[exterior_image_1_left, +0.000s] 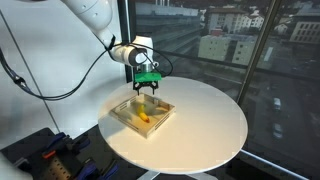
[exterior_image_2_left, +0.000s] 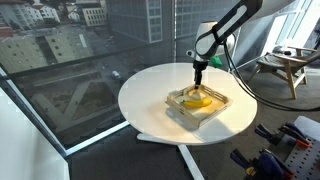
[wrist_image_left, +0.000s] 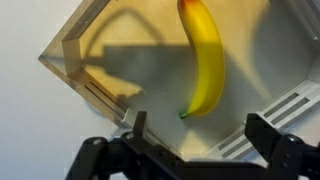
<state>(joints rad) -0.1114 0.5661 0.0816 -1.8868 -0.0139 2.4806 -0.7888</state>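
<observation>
surf: round white tbl (exterior_image_1_left: 210, 125) | on it: 1 wooden tray (exterior_image_1_left: 127, 122), approx ctr

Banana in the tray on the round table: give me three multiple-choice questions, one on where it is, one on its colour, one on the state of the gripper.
1. Where does the banana lie?
A) in the tray
B) on the bare table
C) on the floor

2. What colour is the banana?
A) green
B) yellow
C) brown

3. How does the gripper stand?
A) shut on the banana
B) shut on nothing
C) open, above the tray

Answers:
1 A, the tray's walls surround it in the wrist view.
2 B, its peel is yellow.
3 C, its jaws stand apart and hold nothing.
</observation>
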